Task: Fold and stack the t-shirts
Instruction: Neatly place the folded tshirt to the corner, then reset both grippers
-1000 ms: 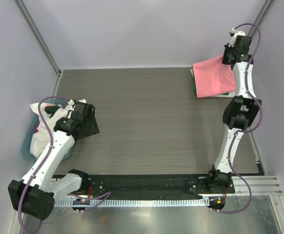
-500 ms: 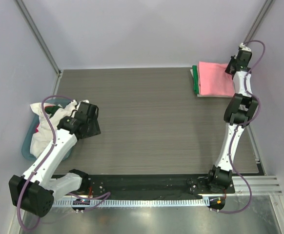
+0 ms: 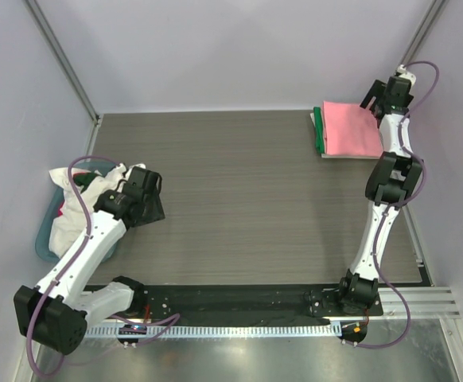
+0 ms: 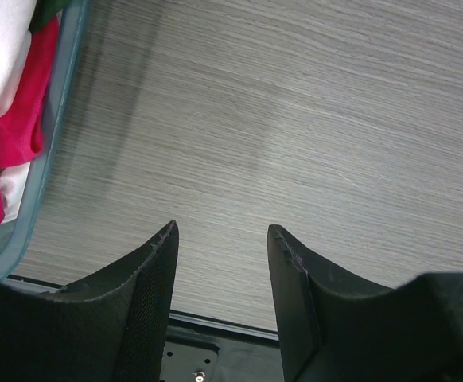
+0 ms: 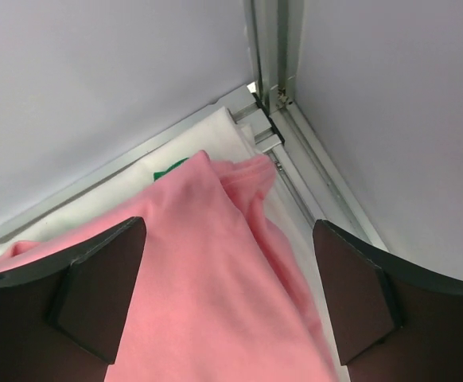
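Where the pink shirt [image 3: 351, 130] lies folded atop the green shirt [image 3: 318, 132] in the table's [image 3: 247, 183] far right corner, the right gripper [image 5: 230, 231] hangs over it, jaws wide apart, holding nothing. Near the left edge, the left gripper [image 4: 222, 232] hovers, jaws partly apart and empty, beside the tub [image 4: 56, 135] holding a white shirt [image 4: 1, 48] and a red shirt [image 4: 13, 143].

Right claw [image 5: 227, 239] gapes wide at full stretch; left claw [image 4: 222, 231] hangs partly open, pointing down
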Controlling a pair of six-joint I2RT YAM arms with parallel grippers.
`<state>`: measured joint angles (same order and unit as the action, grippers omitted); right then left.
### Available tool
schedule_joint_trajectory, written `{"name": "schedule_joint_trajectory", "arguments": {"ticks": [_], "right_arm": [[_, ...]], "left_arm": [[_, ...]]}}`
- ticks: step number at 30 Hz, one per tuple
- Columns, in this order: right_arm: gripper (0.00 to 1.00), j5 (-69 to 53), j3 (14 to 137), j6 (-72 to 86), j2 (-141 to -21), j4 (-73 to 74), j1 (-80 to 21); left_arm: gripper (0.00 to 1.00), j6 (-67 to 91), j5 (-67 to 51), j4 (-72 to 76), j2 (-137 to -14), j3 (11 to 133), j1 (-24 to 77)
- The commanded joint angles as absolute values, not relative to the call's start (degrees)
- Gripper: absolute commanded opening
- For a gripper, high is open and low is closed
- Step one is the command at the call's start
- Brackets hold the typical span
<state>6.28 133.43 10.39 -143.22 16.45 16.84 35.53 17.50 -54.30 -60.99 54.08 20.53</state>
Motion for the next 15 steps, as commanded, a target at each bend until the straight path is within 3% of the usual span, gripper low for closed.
{"name": "schedule_joint_trajectory", "arguments": {"ticks": [1, 7, 15], "right_arm": [[0.93, 10.6, 132.1, 13.5, -130.2, 13.2, 16.8], [0.94, 8.2, 121.9, 18.4, -113.0, 13.4, 16.8], [0.97, -6.0, 91.3, 29.2, -86.1, 10.4, 16.8]], "left_arm": [[0.50, 35.7, 19.0, -54.4, -58.9, 54.6, 20.9], [0.50, 35.2, 19.0, -53.6, -54.7, 54.2, 20.8], [0.51, 34.9, 18.8, -52.9, -50.7, 54.1, 20.7]]}}
